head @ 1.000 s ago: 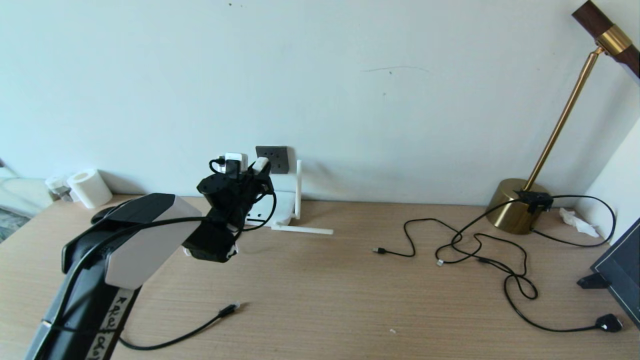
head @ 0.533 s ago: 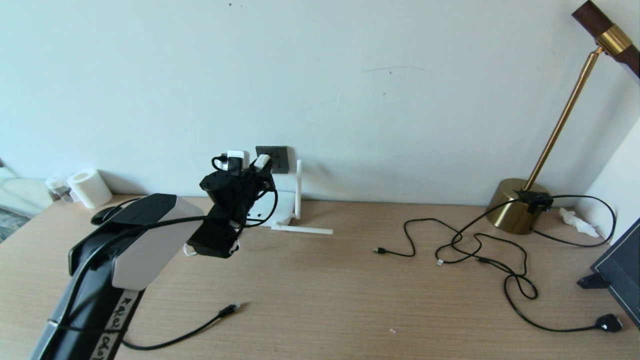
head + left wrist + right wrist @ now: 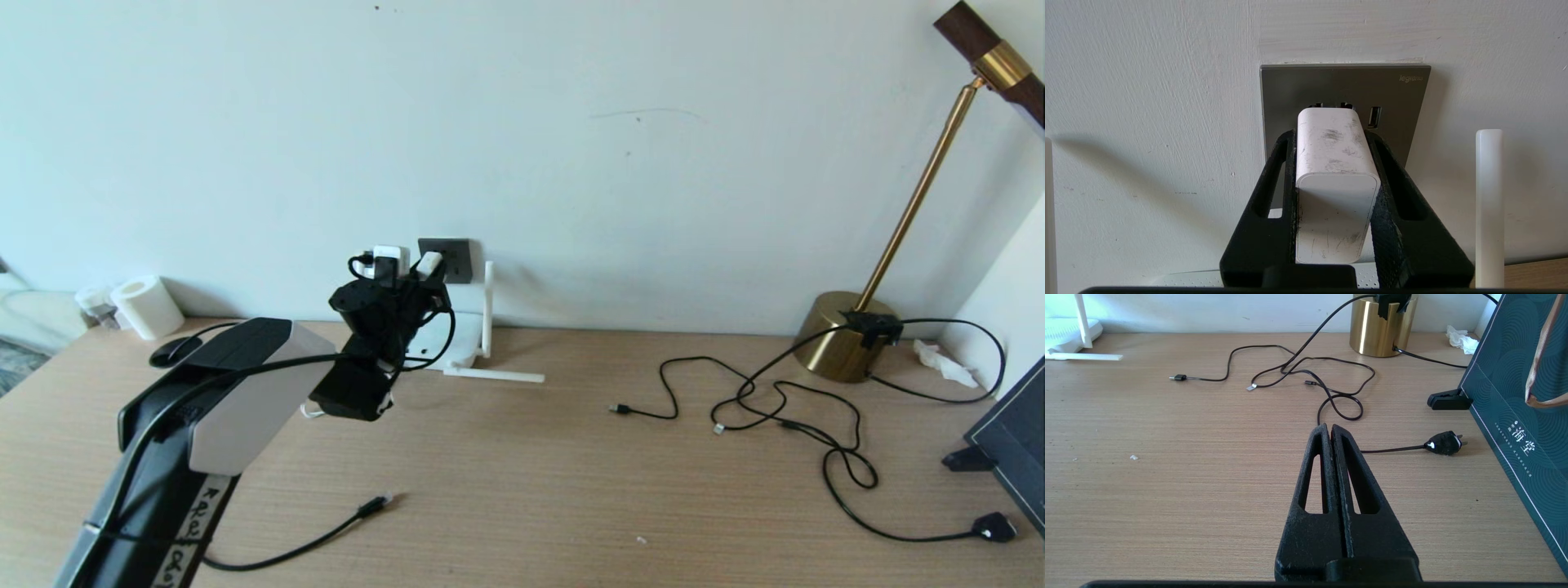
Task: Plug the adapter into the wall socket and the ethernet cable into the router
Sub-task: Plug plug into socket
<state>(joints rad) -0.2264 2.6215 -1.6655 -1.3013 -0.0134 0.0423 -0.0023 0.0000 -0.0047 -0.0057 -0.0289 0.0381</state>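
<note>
My left gripper [image 3: 418,276] is raised at the wall, shut on the white adapter [image 3: 1336,163]. The black fingers [image 3: 1280,171] press on both of its sides. The adapter's far end [image 3: 429,263] sits right in front of the dark grey wall socket [image 3: 1347,87], over its pin holes; the prongs are hidden. The white router [image 3: 464,331] lies below the socket, mostly behind my arm, with one antenna [image 3: 488,304] upright. The ethernet cable's plug [image 3: 376,505] lies loose on the desk. My right gripper [image 3: 1330,429] hovers shut and empty over the desk.
Thin black cables [image 3: 767,404] sprawl across the right of the desk, ending in a black mains plug [image 3: 1444,442]. A brass lamp base [image 3: 841,335], a dark teal bag [image 3: 1515,412], a paper roll [image 3: 147,306] and a mouse [image 3: 173,350] stand around the desk's edges.
My left arm has crept forward and slightly right, bringing the held adapter closer to the socket. Nothing else has moved.
</note>
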